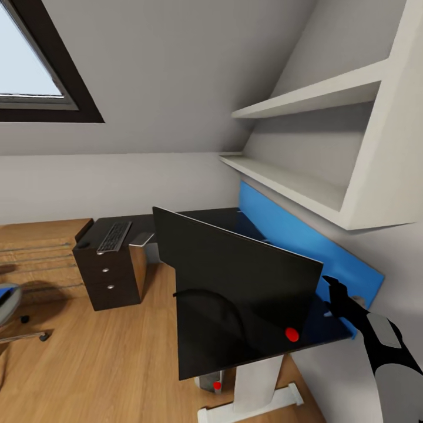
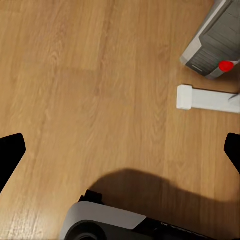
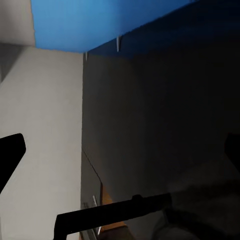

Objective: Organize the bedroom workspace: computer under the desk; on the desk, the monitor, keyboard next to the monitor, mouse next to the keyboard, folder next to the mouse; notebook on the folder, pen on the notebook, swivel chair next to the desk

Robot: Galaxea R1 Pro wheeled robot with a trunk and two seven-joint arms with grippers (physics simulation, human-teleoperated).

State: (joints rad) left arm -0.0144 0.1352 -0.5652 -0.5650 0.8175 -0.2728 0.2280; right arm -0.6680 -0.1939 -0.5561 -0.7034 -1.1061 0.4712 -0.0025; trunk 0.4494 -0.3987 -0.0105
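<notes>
On the desk's (image 1: pixel 205 220) near end the monitor (image 1: pixel 235 294) stands, right gripper (image 1: pixel 336 294) just beside its right edge, jaws spread, empty. A careless nudge could topple it. Left gripper (image 2: pixel 120 150) hangs spread over floor near the computer (image 2: pixel 212 45).

On my head feed the monitor (image 1: pixel 235 288) reads flat black with a red dot at one lower corner. The desk (image 1: pixel 329 326) has a black top, a bright blue back panel, a white leg and dark brown-black drawers. The keyboard (image 1: pixel 114 236) shows dark keys in a grey frame. The computer (image 2: pixel 212 42) is silver-grey with a red dot. The floor (image 2: pixel 100 100) is warm wood grain. The shelves (image 1: pixel 329 94) are white, and the walls (image 1: pixel 176 76) pale grey.
</notes>
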